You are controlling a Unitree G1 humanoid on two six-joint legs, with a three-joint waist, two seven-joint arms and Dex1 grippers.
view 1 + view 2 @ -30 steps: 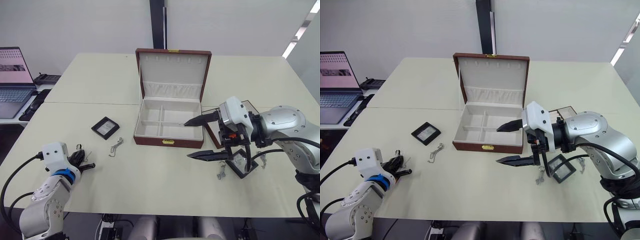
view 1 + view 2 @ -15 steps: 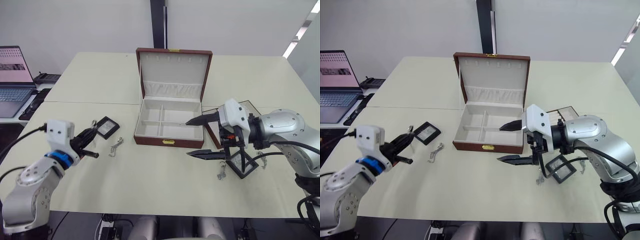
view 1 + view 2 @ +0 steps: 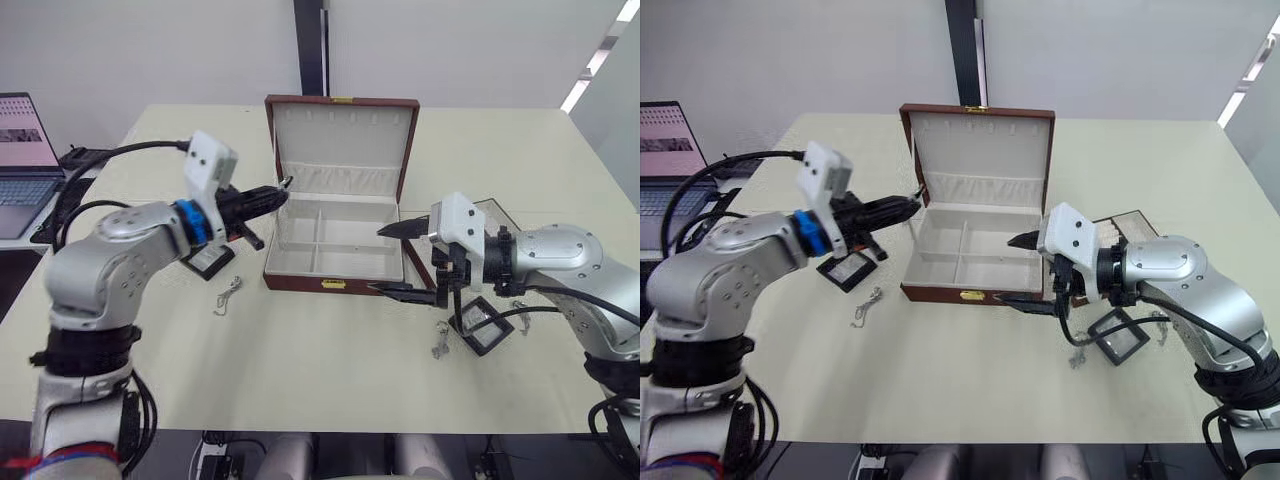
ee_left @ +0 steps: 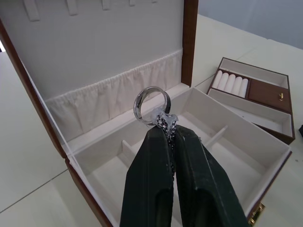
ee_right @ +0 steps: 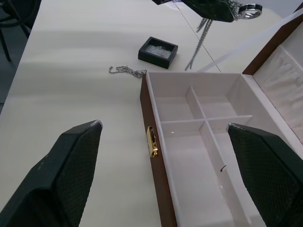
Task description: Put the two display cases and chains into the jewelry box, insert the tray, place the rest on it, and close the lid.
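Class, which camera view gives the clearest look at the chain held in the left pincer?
The left wrist view: the chain, its silver ring uppermost, sits close up between the left pincer's shut fingers, above the jewelry box. The right wrist view shows it dangling from farther off; the eye views show a small glint.

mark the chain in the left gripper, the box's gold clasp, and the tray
chain (image 4: 150, 101), left wrist view: on its silver ring above the fingertips.
gold clasp (image 5: 151, 141), right wrist view: middle of the clasp on the box front.
tray (image 4: 268, 92), left wrist view: brown centre panel.
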